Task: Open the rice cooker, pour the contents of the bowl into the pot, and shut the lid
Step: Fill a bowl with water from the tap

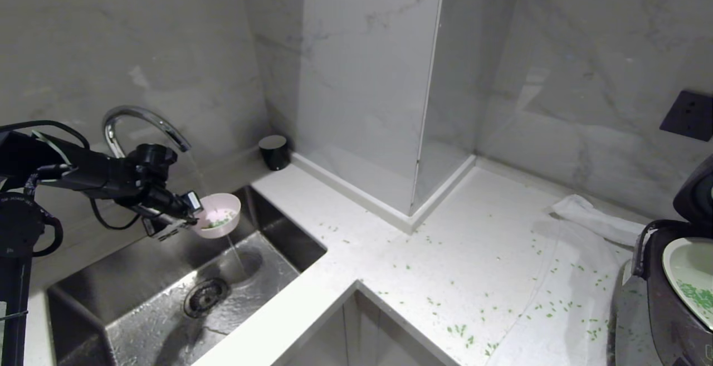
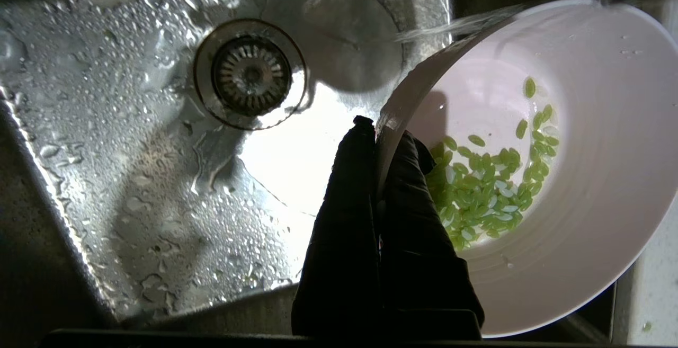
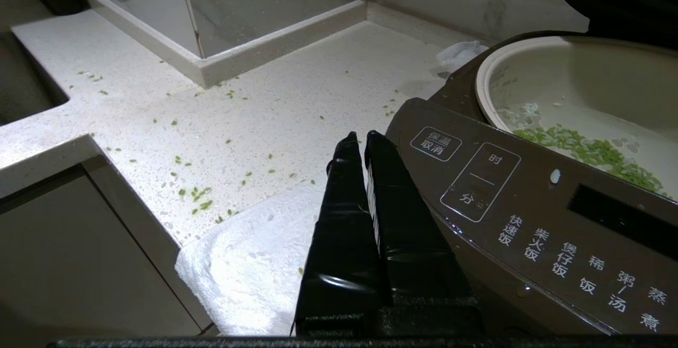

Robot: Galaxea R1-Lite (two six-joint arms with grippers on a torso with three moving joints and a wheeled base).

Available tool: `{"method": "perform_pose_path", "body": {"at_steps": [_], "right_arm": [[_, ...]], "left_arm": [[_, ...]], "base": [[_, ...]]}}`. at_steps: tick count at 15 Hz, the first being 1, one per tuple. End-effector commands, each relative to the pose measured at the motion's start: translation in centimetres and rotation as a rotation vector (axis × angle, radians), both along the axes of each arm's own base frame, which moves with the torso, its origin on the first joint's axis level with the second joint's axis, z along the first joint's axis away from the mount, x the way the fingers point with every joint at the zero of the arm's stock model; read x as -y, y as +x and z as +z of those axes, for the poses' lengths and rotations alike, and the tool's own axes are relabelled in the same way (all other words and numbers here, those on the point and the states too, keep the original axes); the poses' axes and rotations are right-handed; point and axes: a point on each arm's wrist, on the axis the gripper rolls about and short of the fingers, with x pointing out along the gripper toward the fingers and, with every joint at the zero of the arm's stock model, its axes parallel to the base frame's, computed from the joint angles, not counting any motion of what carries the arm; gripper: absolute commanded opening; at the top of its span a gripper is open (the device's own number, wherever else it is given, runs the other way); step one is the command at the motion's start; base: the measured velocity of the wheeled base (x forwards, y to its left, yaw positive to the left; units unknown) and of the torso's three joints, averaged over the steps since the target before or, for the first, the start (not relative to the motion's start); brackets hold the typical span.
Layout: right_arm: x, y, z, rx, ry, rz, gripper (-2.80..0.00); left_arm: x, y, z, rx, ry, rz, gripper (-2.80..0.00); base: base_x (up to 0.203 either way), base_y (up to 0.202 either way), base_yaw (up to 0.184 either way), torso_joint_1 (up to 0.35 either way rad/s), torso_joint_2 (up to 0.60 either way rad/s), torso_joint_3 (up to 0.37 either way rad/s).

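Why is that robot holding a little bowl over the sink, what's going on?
The left gripper is pinching the rim of the bowl, holding it under the running faucet above the sink. Water runs off the bowl's edge, and green grains sit inside it. Off to the right, the rice cooker stands open with some grains already in the pot. The right gripper waits shut beside it. Many grains are scattered over the counter.

One sink (image 1: 139, 310), with one faucet (image 1: 142, 123) behind it and one bowl (image 1: 220, 215) above it. One black cup (image 1: 274, 151) beyond the sink. One rice cooker (image 1: 668, 299) far right of the sink, one white cloth (image 1: 596, 218) beside it. Two grippers, left gripper (image 2: 378, 141) and right gripper (image 3: 360, 146).
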Motion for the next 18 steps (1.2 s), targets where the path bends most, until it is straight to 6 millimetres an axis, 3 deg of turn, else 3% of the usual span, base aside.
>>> {"method": "perform_pose_path", "body": {"at_steps": [1,18], "right_arm": [[0.00,0.01,0.00,-0.001,-0.001,0.001,-2.80],[0.00,0.01,0.00,-0.001,-0.001,0.001,-2.80]], "left_arm": [[-1.04,0.35,-0.34,0.004,-0.003,0.026,-2.80],[-1.64,1.00,-0.22,0.030,-0.008,0.046,-2.80]], "base": [[0.000,0.000,0.000,0.000,0.00,0.000],[0.000,0.000,0.000,0.000,0.00,0.000]]}}
